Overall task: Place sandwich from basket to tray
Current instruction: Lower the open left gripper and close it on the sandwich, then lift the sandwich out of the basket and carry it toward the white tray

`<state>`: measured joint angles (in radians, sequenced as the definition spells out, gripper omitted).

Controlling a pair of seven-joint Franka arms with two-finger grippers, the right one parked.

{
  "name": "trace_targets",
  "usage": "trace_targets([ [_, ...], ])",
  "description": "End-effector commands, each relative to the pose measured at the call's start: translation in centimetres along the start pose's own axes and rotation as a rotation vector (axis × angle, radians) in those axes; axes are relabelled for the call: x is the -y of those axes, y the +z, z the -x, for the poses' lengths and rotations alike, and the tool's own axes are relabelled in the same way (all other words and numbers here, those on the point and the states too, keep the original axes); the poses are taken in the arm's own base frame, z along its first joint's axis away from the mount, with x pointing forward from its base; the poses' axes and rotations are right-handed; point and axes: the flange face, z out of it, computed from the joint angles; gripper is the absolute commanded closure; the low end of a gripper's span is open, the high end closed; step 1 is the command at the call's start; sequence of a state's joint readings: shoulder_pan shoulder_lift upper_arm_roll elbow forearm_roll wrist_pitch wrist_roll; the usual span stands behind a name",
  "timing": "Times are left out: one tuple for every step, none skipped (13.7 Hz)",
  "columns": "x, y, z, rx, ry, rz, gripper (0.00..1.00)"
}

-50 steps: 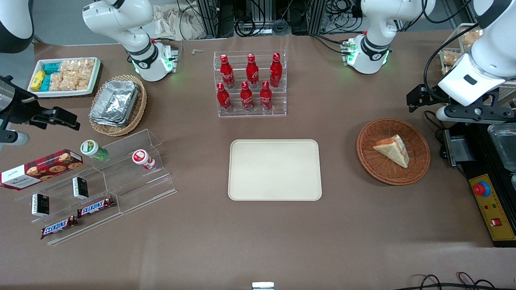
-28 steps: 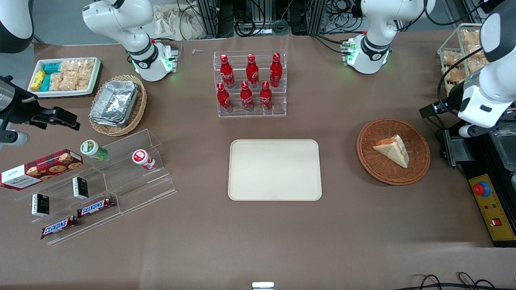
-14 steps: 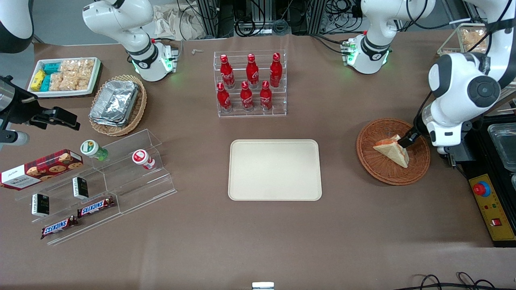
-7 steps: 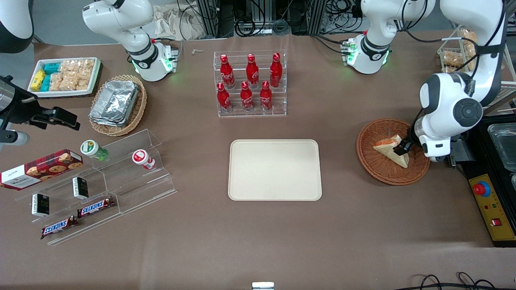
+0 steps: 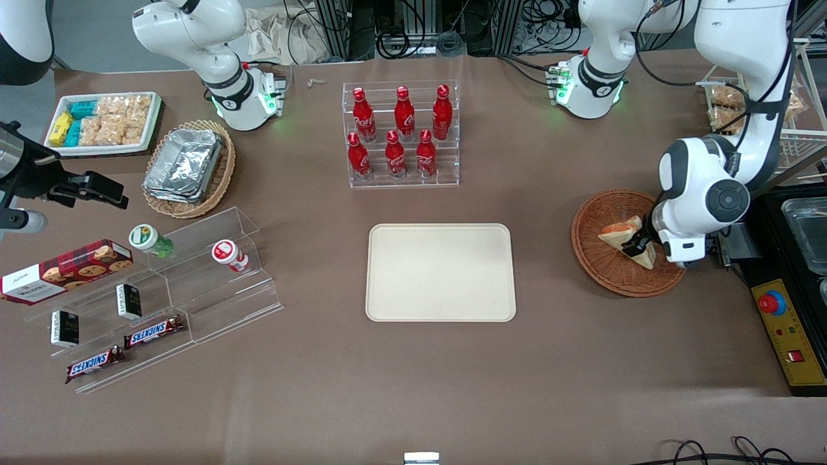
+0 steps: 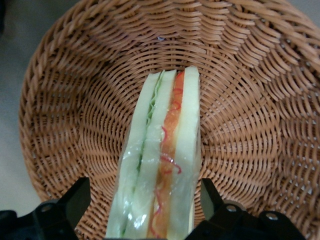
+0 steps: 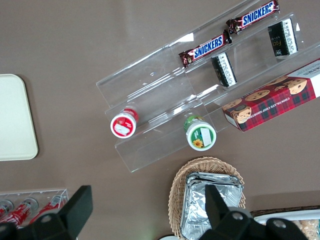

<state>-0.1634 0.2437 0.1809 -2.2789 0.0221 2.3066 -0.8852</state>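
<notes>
The sandwich (image 5: pixel 619 232), a wrapped white-bread wedge with orange-red and green filling, lies in the reddish-brown wicker basket (image 5: pixel 601 274) toward the working arm's end of the table. My left gripper (image 5: pixel 637 247) is down in the basket, open, with one finger on each side of the wedge. In the left wrist view the sandwich (image 6: pixel 161 160) runs between the two black fingers (image 6: pixel 75 200), with a small gap on each side, over the woven basket (image 6: pixel 250 100). The cream-beige tray (image 5: pixel 441 271) sits bare mid-table, beside the basket.
A clear rack of red bottles (image 5: pixel 400 132) stands farther from the camera than the tray. A black control box with a red button (image 5: pixel 785 329) lies beside the basket at the table end. Tiered acrylic snack shelves (image 5: pixel 161 290) and a tan basket of foil containers (image 5: pixel 187 165) lie toward the parked arm's end.
The left arm swung in from the table's end and came down over the basket. Its gripper dropped from above the sandwich's tip to straddle the wedge. The sandwich has not moved.
</notes>
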Motion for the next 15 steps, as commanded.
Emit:
trace_targets([
  [-0.3,0.5,-0.1,-0.011,-0.042,0.029,0.26],
  [-0.4,0.4,0.0,0.000,-0.055,0.039,0.50],
  [-0.7,0.0,-0.1,0.001,-0.064,0.055,0.79],
  [-0.8,-0.5,0.0,-0.002,-0.064,0.067,1.00],
  [-1.0,-1.3,0.3,-0.006,-0.053,0.077,1.00],
  [-0.8,-2.3,0.4,-0.009,-0.045,0.086,1.00],
  [-0.6,-3.8,0.7,-0.013,-0.032,0.098,1.00],
  [-0.2,-5.4,0.9,-0.001,-0.002,0.091,1.00],
  [0.1,-7.5,1.1,0.009,0.046,0.087,1.00],
  [0.6,-9.7,1.4,0.014,0.088,0.090,1.00],
  [0.9,-11.8,1.5,0.017,0.129,0.092,1.00],
  [1.1,-13.5,1.6,0.022,0.171,0.079,1.00],
  [1.1,-15.3,1.6,0.025,0.212,0.073,1.00],
  [0.9,-17.2,1.6,0.030,0.262,0.066,1.00],
  [0.3,-19.4,2.0,0.028,0.326,0.064,1.00],
])
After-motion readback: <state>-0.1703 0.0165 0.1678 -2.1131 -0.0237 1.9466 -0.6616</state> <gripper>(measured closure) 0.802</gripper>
